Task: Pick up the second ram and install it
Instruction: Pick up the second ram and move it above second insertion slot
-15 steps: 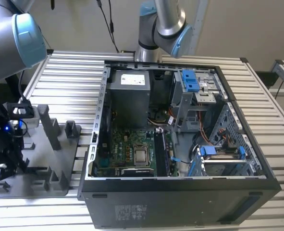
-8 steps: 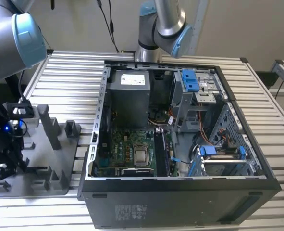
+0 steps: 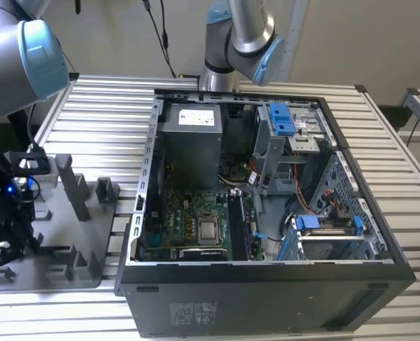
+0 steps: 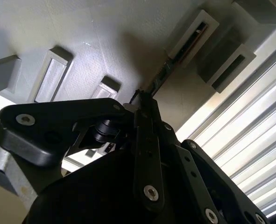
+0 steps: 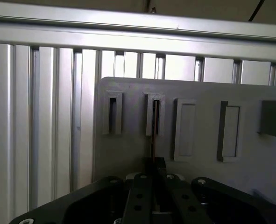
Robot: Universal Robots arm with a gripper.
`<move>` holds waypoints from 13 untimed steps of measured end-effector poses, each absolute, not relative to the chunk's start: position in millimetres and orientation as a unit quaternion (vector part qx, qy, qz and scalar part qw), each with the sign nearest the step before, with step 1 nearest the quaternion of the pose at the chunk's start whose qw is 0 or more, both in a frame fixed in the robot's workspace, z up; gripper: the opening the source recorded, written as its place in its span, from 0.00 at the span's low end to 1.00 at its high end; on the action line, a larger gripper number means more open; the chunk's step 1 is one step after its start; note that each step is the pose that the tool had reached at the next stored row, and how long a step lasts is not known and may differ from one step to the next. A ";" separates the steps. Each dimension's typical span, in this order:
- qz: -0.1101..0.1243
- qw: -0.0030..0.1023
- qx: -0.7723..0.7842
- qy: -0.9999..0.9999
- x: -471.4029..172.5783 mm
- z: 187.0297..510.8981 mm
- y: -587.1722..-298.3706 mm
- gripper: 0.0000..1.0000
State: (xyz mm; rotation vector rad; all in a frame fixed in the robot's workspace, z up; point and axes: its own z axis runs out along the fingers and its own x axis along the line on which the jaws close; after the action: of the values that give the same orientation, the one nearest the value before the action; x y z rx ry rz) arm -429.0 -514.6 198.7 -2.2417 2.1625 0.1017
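1. The second ram (image 5: 153, 135) is seen edge-on, standing with its far end in a narrow pocket (image 5: 155, 113) of a grey fixture tray (image 5: 128, 154). In the second wrist view the second ram (image 4: 168, 67) runs from that pocket to the fingertips.
2. The claw (image 5: 154, 164) is clenched on the near end of the stick, its black links drawn close together.
3. Four raised pockets are counted in a row in the first wrist view. One slotted pocket (image 5: 112, 113) lies between the ram's pocket and the tray's side edge, and two wider ones (image 5: 184, 128) (image 5: 229, 130) lie on the other side.
4. In the exterior view a tall grey post (image 3: 73, 186) stands on the tray, which rests on the slatted aluminium table (image 3: 110, 99).
5. Towards the exterior view's right, an open computer case (image 3: 266, 298) lies just beside the tray. A motherboard (image 3: 188, 220), one processor (image 3: 210, 229) and a power supply (image 3: 192, 142) are seen inside it.
6. Two blue plastic brackets (image 3: 281, 117) (image 3: 323, 222) are counted in the case.
7. A second arm (image 3: 241, 35) stands behind the case.
8. White labels are seen on the power supply and the case front; their print cannot be made out.
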 end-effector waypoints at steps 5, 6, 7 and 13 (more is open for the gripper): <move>0.033 0.013 -0.719 0.694 -429.2 199.1 -514.6 0.14; 0.033 0.013 -0.719 0.694 -429.2 199.7 -514.6 0.14; 0.033 0.013 -0.719 0.694 -429.2 200.6 -514.6 0.14; 0.033 0.013 -0.719 0.694 -429.2 210.5 -514.6 0.14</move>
State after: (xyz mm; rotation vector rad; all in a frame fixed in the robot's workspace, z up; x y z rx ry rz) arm -429.2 -514.6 210.5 -2.2417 2.1626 0.1017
